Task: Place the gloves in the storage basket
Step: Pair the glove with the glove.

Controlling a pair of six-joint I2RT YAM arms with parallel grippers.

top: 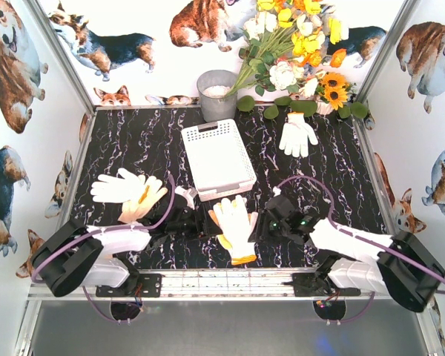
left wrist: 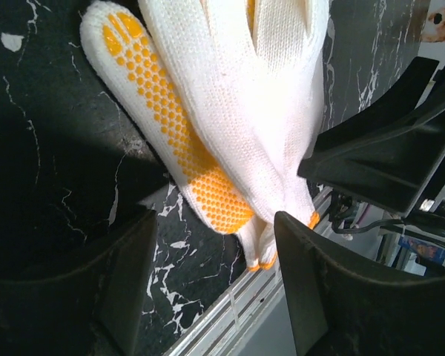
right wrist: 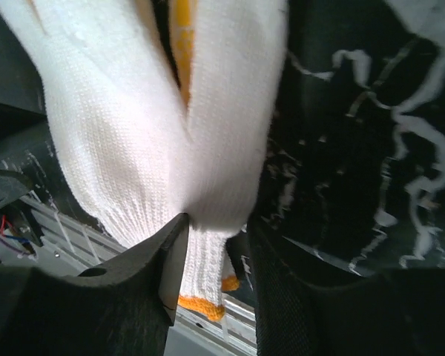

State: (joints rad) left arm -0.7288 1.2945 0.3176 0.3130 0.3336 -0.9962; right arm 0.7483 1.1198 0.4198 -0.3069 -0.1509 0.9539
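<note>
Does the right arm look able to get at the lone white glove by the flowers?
Probably yes. The lone glove lies flat on the table on that arm's side, nothing stacked on it. But the right gripper first has to leave the centre gloves, whose cuff sits between its jaws.

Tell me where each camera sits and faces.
Top external: above and behind the arms, looking down on the table, storage basket and centre gloves; left arm and right arm show.
Left wrist: on the left arm, facing the centre gloves; left pincer shows.
Right wrist: on the right arm, facing their cuff; right pincer straddles it.
Shared: both wrist views see the centre gloves.
</note>
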